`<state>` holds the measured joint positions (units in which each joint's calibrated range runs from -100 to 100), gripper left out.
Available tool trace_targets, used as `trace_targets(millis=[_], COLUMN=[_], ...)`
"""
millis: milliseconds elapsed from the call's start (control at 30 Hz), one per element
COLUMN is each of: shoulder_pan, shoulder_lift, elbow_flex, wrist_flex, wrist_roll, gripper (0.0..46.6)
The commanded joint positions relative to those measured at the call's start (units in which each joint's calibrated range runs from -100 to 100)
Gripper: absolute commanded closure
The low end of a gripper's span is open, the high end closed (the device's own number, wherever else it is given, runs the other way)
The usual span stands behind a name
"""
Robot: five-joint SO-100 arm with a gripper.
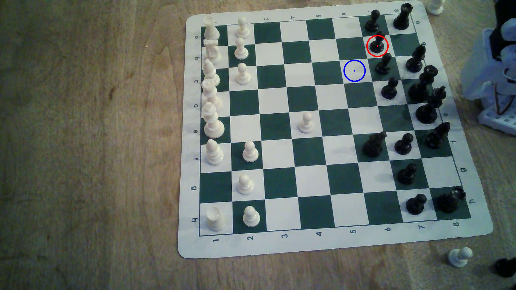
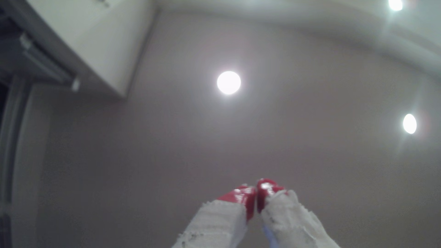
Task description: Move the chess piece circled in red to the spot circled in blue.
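At the right edge of the exterior view, the white-and-black robot arm (image 1: 499, 72) stands folded up beside the green-and-white chess mat (image 1: 324, 242), clear of every piece. In the wrist view the gripper (image 2: 256, 194) points up at a pale ceiling with three round lamps; its two white, cloth-wrapped fingers end in glossy red fingertips (image 2: 241, 196) pressed together, holding nothing.

The small matte black pawn with ball head inside the red ring (image 1: 377, 46) stands upright in the upper right of the exterior view, on a white square of the column marked 7. The white square marked by the blue ring and dot (image 1: 354, 70) lies just diagonally below it toward the exterior view's left, bare.

Seven black pawns stand on the board, seven white pawns as well. One more white pawn (image 1: 459, 257) stands off the mat on the wooden table (image 1: 83, 139), lower right.
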<state>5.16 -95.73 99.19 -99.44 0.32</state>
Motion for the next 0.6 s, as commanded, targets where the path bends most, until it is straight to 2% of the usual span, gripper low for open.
trace_targets(millis=[0,567], shoulder_pan=[0.43,0.43], shoulder_lift=[-0.03,-0.03], elbow_flex=[0.72,0.72], wrist_flex=[-0.23,-0.23], wrist_roll=[0.15,0.15], gripper=[46.4,46.4])
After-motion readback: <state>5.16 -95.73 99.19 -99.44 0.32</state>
